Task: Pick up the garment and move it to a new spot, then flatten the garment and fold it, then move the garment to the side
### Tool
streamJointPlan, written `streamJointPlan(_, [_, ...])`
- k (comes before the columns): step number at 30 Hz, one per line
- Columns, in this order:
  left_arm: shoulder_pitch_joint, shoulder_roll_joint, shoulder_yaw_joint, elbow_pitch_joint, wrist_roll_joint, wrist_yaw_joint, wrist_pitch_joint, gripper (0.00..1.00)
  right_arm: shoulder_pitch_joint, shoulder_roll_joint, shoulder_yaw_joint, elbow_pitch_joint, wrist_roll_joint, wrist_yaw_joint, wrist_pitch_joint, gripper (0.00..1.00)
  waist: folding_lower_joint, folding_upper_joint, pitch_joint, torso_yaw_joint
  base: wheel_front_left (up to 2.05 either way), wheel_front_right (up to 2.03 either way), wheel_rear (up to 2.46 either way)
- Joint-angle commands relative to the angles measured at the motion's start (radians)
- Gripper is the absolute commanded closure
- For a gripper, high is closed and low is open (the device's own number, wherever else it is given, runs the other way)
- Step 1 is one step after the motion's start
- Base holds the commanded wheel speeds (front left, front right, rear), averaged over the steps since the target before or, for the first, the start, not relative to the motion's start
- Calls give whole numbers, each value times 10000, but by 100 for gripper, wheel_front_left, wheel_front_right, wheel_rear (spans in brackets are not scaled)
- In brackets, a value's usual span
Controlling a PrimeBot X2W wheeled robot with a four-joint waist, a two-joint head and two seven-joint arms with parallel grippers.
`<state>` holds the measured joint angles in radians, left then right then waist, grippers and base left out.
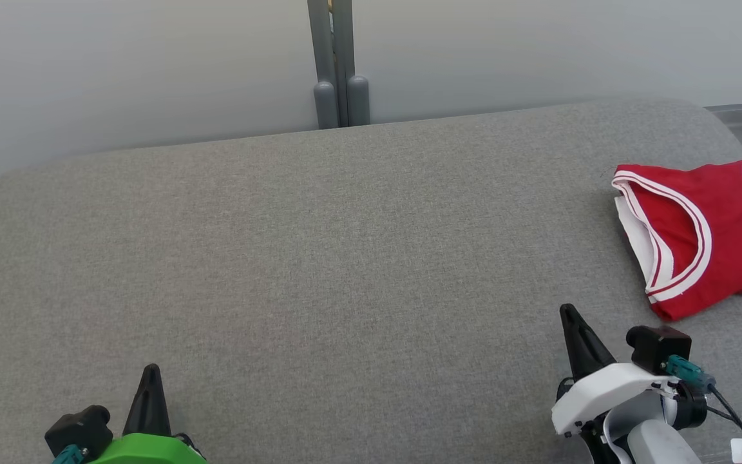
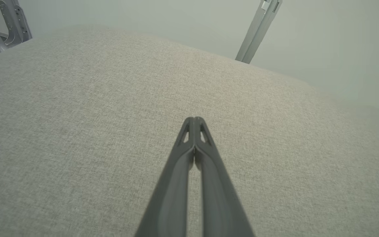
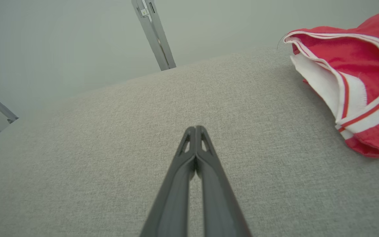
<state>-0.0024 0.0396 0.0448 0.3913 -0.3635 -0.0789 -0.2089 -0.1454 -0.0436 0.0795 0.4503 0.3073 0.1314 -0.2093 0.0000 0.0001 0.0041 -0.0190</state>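
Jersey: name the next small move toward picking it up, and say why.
Probably open the right gripper and ease it toward the near corner of the jersey. It is shut and empty above the gray table, apart from the jersey, which lies at the table's right end, much nearer to it than to the left gripper.

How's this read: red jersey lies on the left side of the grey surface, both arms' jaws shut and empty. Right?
Wrong side. The red jersey lies on the right side of the grey surface, as the head view shows. Both arms' jaws are shut and empty, as you said.
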Motion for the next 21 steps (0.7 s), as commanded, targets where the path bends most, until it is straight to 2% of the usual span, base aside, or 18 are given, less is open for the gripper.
streamJointPlan(1, [-260, 43, 54, -229, -507, -54, 90, 100, -122, -20, -102, -257, 527, -1, 114, 100, 0, -1, 0, 3, 0, 0, 0])
streamJointPlan(21, [-467, 67, 154, -602, -3574, -182, 831, 100, 7, -36, -594, -747, 3718, -3, 926, 100, 0, -1, -1, 34, 0, 0, 0])
